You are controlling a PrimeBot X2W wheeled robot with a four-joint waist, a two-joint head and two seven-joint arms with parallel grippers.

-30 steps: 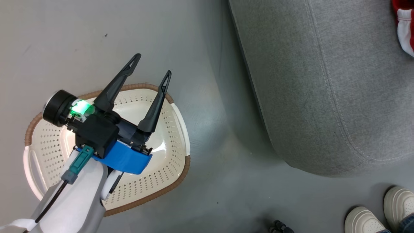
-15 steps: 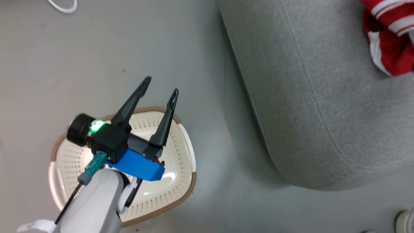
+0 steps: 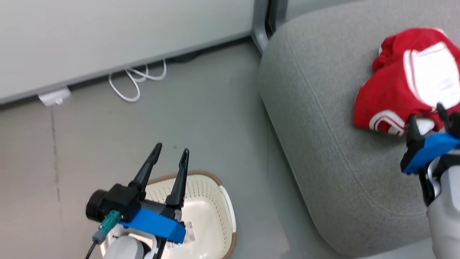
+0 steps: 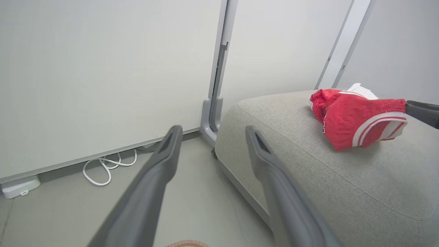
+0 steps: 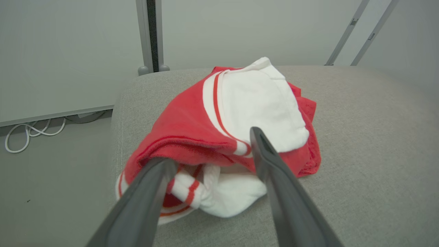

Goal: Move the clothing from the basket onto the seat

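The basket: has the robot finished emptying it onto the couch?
Done: the red clothing lies on the seat, and the basket looks empty where visible. In hand: nothing; the left fingers and right fingers stand open. Left: probably nothing, though part of it is hidden.

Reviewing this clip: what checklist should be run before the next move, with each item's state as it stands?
1. Clothing lying on the seat: ok.
2. Right gripper open, not clamping cloth: ok.
3. Cloth free of that gripper's touch: cannot tell.
4. Left gripper open and empty: ok.
5. Basket free of clothing: cannot tell, part is hidden.
6. All of the clothing there: cannot tell, it lies in one heap.
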